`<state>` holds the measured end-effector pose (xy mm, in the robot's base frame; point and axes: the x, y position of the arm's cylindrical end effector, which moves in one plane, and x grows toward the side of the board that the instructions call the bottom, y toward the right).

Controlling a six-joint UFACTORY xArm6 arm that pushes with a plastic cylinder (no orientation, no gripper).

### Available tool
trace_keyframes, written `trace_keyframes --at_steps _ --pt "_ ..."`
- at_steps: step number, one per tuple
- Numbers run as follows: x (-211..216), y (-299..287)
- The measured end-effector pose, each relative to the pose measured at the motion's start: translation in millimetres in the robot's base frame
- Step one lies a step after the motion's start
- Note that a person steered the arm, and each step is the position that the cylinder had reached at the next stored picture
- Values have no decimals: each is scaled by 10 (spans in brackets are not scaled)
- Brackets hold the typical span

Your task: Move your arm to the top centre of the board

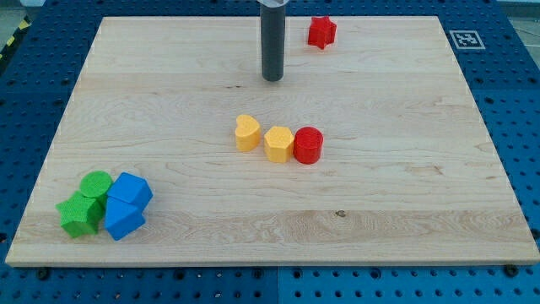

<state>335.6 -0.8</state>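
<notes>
My tip [272, 79] rests near the board's [405, 211] top centre, touching no block.

Near the bottom-left corner, green [88, 203] and blue blocks [126, 205] cluster, shapes unclear; mid-board sit the yellow heart [246, 133], yellow block [278, 143], red cylinder [308, 144]; the red star [321, 32] lies by the top edge; my rod's upper part is cut off.

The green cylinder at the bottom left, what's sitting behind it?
Behind the green cylinder only bare board shows. A green star-like block stands before it, covering its lower front.

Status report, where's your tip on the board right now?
My tip at the board top centre. Red star block to its upper right, apart. Nothing in the way.
</notes>
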Motion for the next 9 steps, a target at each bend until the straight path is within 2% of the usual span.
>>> trace_keyframes --at_steps 9 --pt "-504 0"
